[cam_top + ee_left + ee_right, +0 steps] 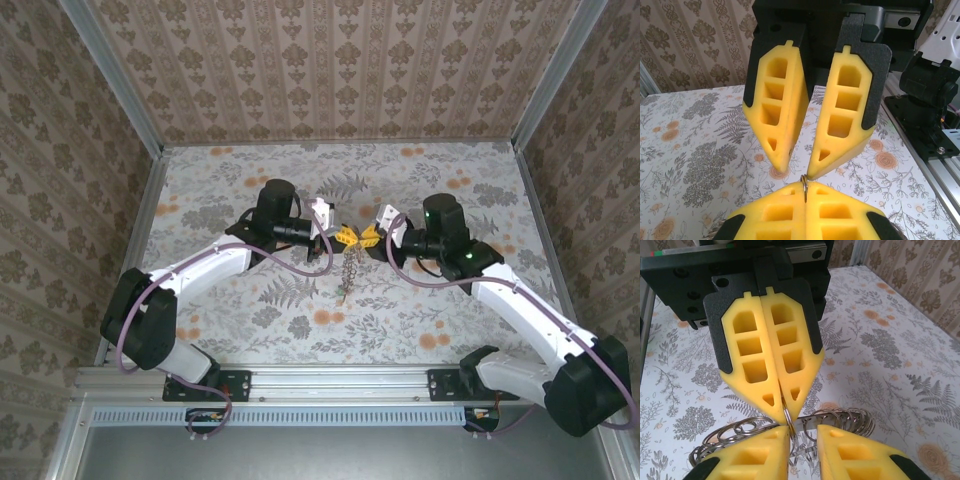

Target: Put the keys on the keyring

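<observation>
Where the two arms meet at the centre of the top view, we see the left gripper [345,237] and the right gripper [370,237] almost tip to tip. The keyring [347,275] dangles below them as a narrow silvery strand toward the floral table [250,330]. In the left wrist view, at bottom centre, the left gripper's pads are pressed flat together on a thin wire loop of the keyring [804,186], which pokes up from their seam. Just above, the right gripper's fingers [782,125] stand a little apart, tips just beside the loop and clamping nothing we can make out. In the right wrist view the left gripper sits at upper centre, closed on that loop, which drops into the narrow gap between the right fingers [755,455] at the bottom edge. The bunched coils [845,417] spread from lower left to centre right behind. We judge the step to be steadying the ring between both arms before any of the keys go on. Next, the right jaws need to close on the wire right beside the left pinch, gently enough not to tug it free.
</observation>
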